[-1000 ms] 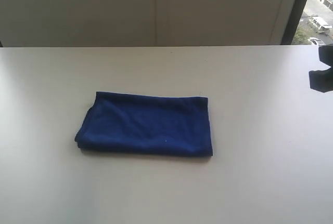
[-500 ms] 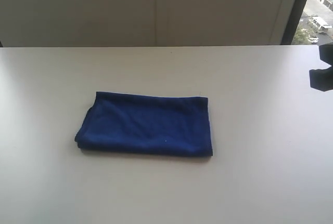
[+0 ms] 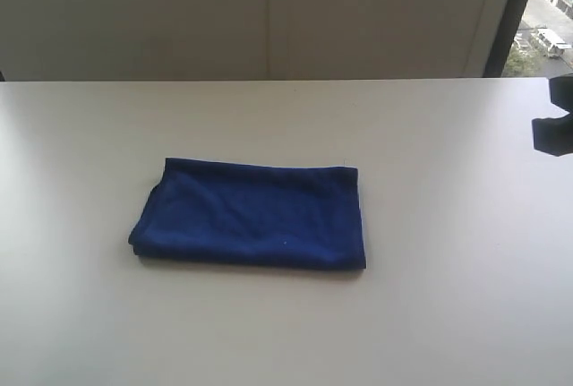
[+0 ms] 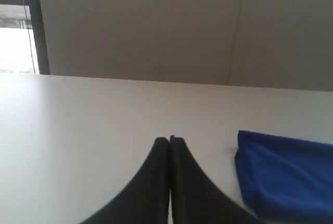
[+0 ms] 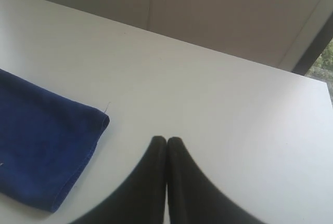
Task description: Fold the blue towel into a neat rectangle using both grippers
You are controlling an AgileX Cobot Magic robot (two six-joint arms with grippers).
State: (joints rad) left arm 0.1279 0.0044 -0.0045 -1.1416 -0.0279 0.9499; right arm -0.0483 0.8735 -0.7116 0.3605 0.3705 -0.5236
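**Open approaches, one low obstacle**

The blue towel (image 3: 251, 214) (a low, flat fold) lies on the counter (image 3: 430, 314) with bare surface on every side. The left end effector (image 4: 169, 140) and right end effector (image 5: 166, 140), jaws pressed together, stand clear of its short ends. A wall (image 3: 269, 19) bounds the far edge.

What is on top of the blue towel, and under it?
Nothing lies on the blue towel. It rests on the white table; the surface beneath and the towel's inner layers are covered.
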